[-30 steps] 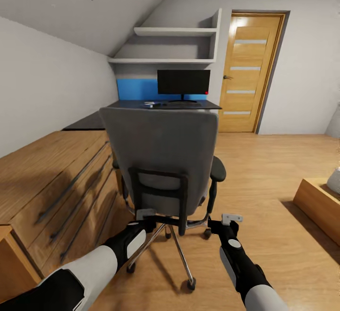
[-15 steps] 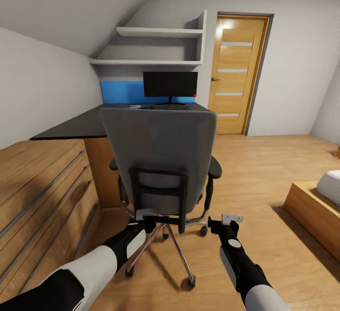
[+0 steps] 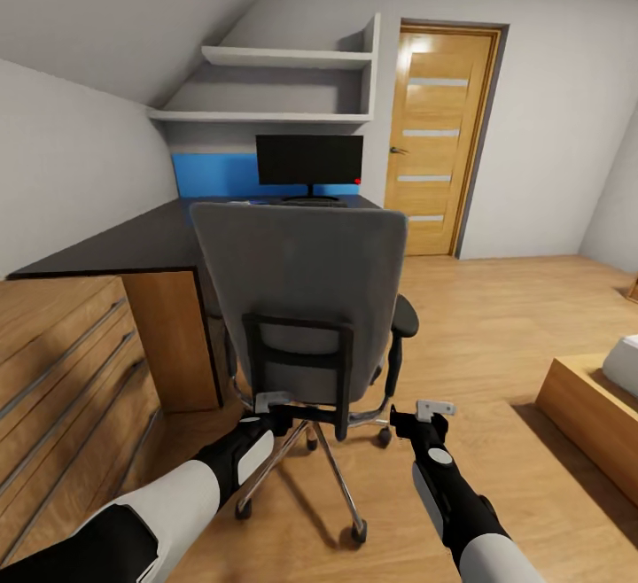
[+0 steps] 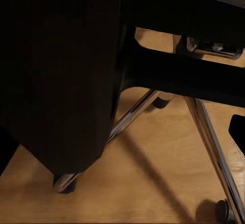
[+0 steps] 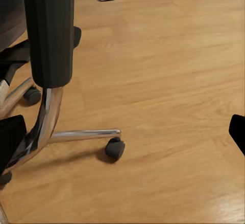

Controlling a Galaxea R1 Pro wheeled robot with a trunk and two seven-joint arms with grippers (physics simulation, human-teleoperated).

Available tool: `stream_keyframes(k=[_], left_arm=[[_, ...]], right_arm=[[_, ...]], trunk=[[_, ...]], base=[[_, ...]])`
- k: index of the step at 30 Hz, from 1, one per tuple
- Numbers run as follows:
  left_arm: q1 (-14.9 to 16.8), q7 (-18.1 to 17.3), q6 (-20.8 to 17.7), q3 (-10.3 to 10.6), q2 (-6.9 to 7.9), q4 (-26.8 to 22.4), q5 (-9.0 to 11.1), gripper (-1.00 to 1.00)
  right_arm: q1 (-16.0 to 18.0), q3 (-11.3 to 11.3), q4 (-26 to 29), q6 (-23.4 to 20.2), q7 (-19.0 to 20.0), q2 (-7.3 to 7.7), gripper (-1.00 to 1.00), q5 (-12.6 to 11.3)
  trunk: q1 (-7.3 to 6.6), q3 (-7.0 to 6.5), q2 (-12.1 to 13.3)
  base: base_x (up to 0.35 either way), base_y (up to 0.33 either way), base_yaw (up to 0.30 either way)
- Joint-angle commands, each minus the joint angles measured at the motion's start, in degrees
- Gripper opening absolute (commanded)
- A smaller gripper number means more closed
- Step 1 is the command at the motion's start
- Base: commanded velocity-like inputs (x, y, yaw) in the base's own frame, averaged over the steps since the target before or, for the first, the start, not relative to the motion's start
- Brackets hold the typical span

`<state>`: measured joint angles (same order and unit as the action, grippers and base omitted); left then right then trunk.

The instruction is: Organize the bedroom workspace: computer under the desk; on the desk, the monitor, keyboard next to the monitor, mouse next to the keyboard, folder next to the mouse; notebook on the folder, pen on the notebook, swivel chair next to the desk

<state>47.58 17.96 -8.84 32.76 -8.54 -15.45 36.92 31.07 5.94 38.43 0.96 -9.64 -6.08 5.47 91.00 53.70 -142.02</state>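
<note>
Glossy wood floor bears swivel chair [image 3: 301,299], chrome-legged, before matte desk [image 3: 133,242].

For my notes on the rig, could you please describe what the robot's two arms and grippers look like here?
Both arms are glossy black with pale grey-white shell panels. The left arm has a wide white forearm cover and a white oval patch near the wrist. The right arm is slimmer, with a small round grey button on top. The left gripper and the right gripper each carry a light grey bracket.

Grey swivel chair [image 3: 301,299] faces black desk [image 3: 124,246]
</note>
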Motion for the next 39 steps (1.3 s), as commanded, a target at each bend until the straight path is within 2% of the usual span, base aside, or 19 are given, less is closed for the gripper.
stream_keyframes(k=[1, 13, 25, 39], left_arm=[[0.06, 0.31, -0.22, 0.63, 0.02, -0.19, 0.45, 1.0], [0.06, 0.32, -0.22, 0.72, 0.02, -0.19, 0.52, 1.0], [0.06, 0.3, -0.28, 0.72, 0.01, -0.19, 0.52, 1.0], [0.06, 0.3, -0.29, 0.67, 0.02, -0.19, 0.52, 1.0]], right_arm=[[0.04, 0.25, -0.02, 0.1, 0.0, -0.1, 1.0, 0.55], [0.05, 0.21, -0.04, 0.1, 0.01, -0.14, 1.0, 0.51], [0.04, 0.21, -0.26, 0.11, -0.04, -0.23, 1.0, 0.51], [0.04, 0.14, -0.42, 0.19, -0.08, -0.48, 1.0, 0.43]], trunk=[[0.02, 0.05, -0.02], [0.02, 0.05, -0.02], [0.02, 0.05, -0.02], [0.02, 0.2, -0.02]], base=[[0.289, -0.006, -0.001], [0.042, -0.001, 0.0], [-0.226, 0.0, 0.013], [-0.029, 0.0, 0.188]])
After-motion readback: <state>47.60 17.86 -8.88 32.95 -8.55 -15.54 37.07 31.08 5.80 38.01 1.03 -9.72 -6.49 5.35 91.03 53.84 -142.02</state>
